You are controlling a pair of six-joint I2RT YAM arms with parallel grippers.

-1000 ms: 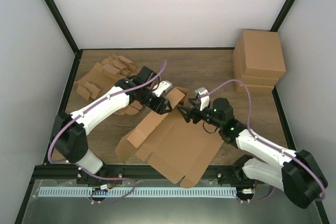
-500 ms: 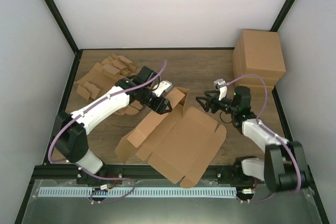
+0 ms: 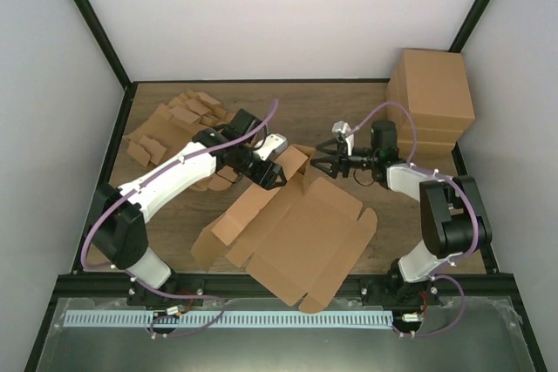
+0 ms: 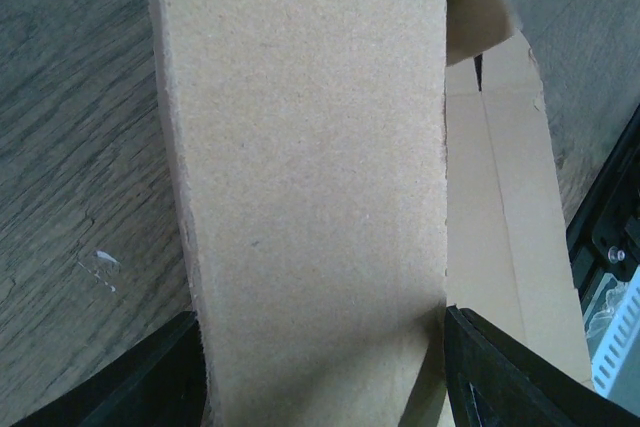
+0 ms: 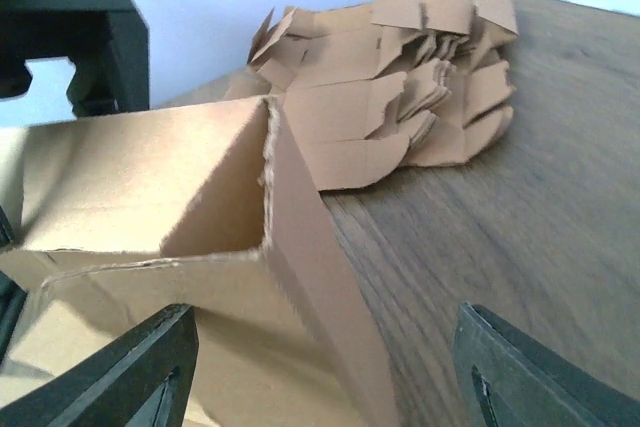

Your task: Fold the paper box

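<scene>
The paper box point(image 3: 301, 233) lies mostly flat and unfolded in the middle of the table, with one side flap point(image 3: 295, 161) standing up at its far edge. My left gripper point(image 3: 272, 173) is shut across the width of a cardboard panel point(image 4: 310, 167), whose two edges meet the fingers point(image 4: 150, 377). My right gripper point(image 3: 327, 161) sits just right of the raised flap and points left at it. It is open, with the flap's upright corner point(image 5: 300, 247) between its fingers point(image 5: 130, 367) but apart from both.
A tall block of brown boxes point(image 3: 432, 98) stands at the back right, close behind the right arm. A ragged heap of cardboard blanks point(image 3: 174, 124) lies at the back left. Black frame rails border the table.
The right arm has turned and moved a little toward the back, and its gripper now faces the raised flap with the jaws slightly narrower. The left arm has not moved.
</scene>
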